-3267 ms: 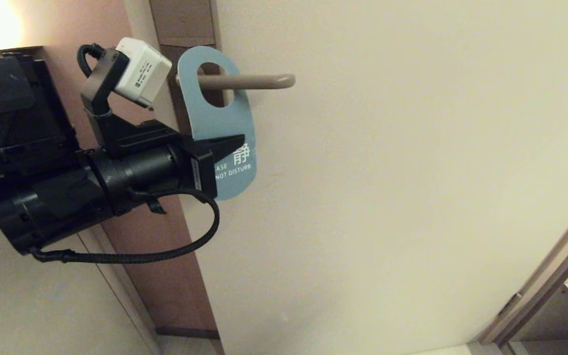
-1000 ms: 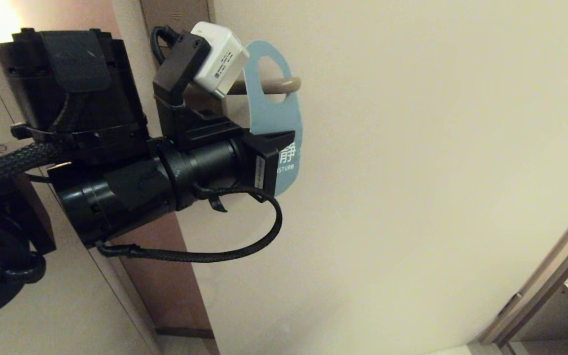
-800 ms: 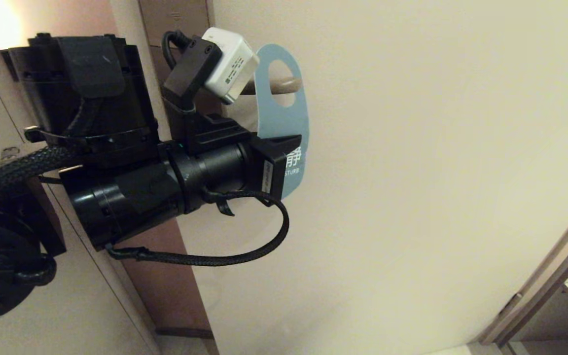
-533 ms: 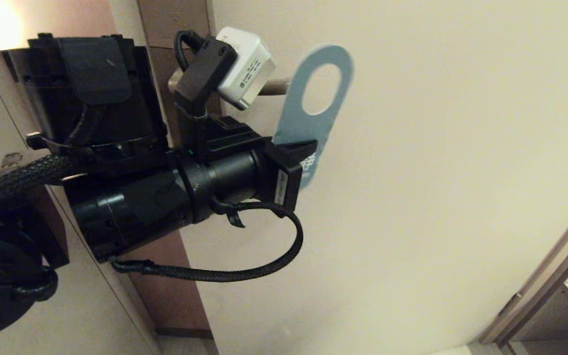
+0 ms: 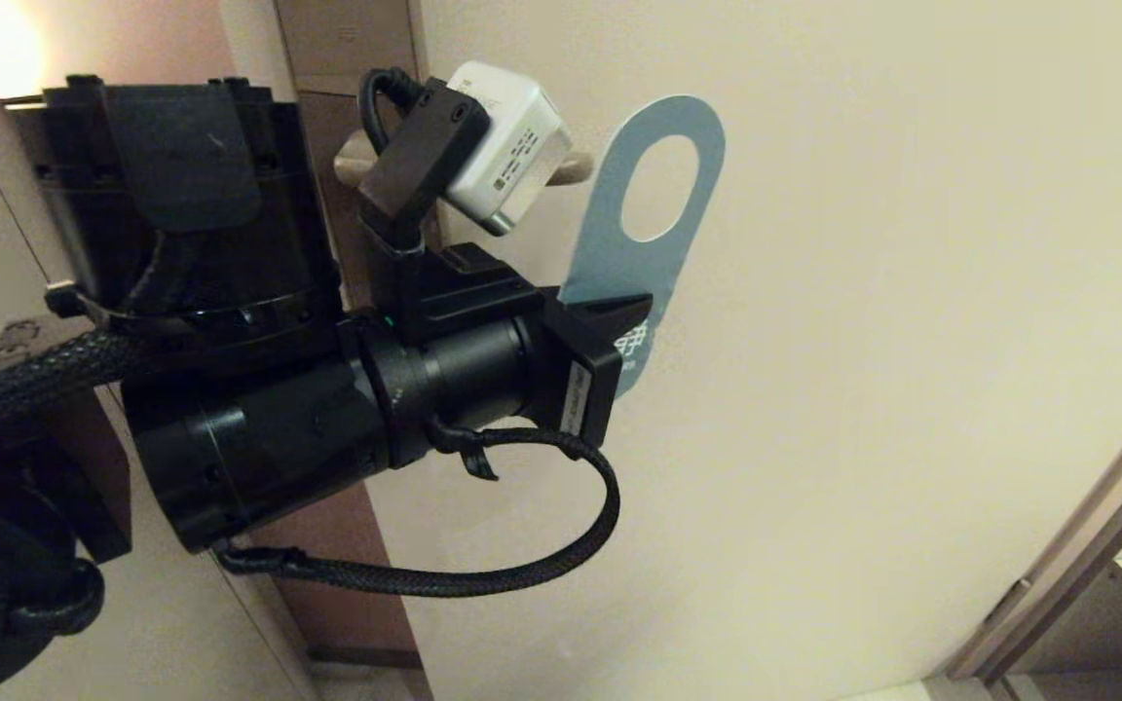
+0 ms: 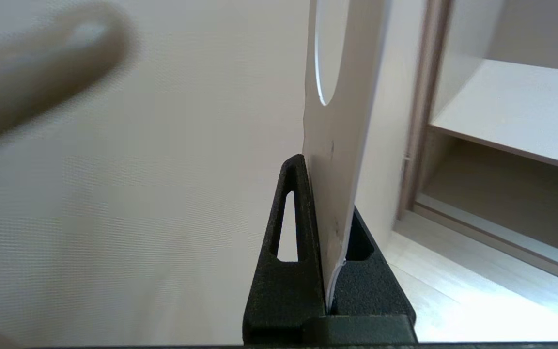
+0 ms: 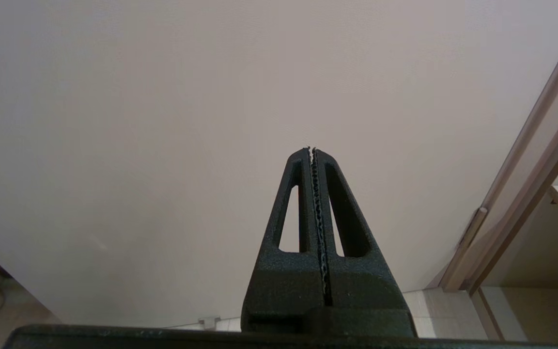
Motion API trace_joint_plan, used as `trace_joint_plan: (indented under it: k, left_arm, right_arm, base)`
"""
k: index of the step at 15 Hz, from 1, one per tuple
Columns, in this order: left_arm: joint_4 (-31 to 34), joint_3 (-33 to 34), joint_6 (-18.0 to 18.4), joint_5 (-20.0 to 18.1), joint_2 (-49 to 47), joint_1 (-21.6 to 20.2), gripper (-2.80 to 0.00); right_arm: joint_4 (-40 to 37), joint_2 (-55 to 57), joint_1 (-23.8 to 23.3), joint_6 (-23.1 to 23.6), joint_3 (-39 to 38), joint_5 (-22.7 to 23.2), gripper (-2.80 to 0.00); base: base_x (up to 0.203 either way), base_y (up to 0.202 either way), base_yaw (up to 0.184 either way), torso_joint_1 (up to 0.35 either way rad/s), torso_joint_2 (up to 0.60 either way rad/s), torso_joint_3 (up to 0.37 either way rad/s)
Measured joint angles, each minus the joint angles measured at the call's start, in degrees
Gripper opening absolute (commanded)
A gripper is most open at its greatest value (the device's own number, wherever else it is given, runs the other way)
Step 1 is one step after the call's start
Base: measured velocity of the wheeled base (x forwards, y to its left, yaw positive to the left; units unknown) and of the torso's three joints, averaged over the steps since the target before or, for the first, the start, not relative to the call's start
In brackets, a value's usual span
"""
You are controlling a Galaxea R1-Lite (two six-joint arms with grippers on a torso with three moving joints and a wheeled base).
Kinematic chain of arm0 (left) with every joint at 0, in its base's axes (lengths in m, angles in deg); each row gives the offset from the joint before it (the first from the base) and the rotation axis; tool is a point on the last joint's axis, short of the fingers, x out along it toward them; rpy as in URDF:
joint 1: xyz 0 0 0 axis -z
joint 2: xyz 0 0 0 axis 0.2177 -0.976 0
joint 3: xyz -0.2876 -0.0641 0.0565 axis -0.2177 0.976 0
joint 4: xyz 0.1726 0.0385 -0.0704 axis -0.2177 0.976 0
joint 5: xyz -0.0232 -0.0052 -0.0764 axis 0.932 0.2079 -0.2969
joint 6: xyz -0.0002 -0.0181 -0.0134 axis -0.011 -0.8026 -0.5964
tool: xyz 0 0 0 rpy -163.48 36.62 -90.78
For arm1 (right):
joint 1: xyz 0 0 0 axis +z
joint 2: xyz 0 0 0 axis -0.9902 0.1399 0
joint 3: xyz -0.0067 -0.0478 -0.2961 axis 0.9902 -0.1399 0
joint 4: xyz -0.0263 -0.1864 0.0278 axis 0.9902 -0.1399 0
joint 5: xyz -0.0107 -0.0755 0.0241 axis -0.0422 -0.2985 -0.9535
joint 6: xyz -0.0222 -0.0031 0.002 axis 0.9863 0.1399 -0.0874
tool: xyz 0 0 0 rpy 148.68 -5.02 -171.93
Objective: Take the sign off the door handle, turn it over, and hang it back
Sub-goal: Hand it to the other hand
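the door handle [image 5: 352, 161] is largely covered by the left arm. just right of its tip, the sign [image 5: 654, 200] is pinched by the left pincer [image 5: 624, 326], blue side showing, tilted. the right pincer [image 7: 313, 152] is pressed together, empty.

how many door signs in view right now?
1. The sign is clamped at its lower end in the left pincer, off the door handle, just past its tip. The right pincer holds nothing. No other signs show.

Black cylindrical arm [image 5: 269, 428], braided cable [image 5: 483, 574], white wrist camera [image 5: 507, 146]
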Motion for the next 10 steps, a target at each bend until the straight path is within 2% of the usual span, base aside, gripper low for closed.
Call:
trace_joint_plan:
  k: [5,7,10]
  left_arm:
    - [0.1,4.5,-1.4,-1.4,2.6,1.8,-2.80]
    - [0.6,5.5,-4.5,-4.9,4.1,1.5,-2.80]
    - [2.3,7.3,-7.1,-13.4,6.8,-0.5,-2.80]
  right_arm:
    - [0.0,0.0,0.0,0.0,0.0,0.0,-2.80]
    - [0.0,0.0,0.0,0.0,0.0,0.0,-2.80]
    - [0.0,0.0,0.0,0.0,0.0,0.0,-2.80]
  base:
    - [0.000,0.000,0.000,0.000,0.00,0.000]
    - [0.000,0.000,0.000,0.000,0.00,0.000]
    - [0.000,0.000,0.000,0.000,0.00,0.000]
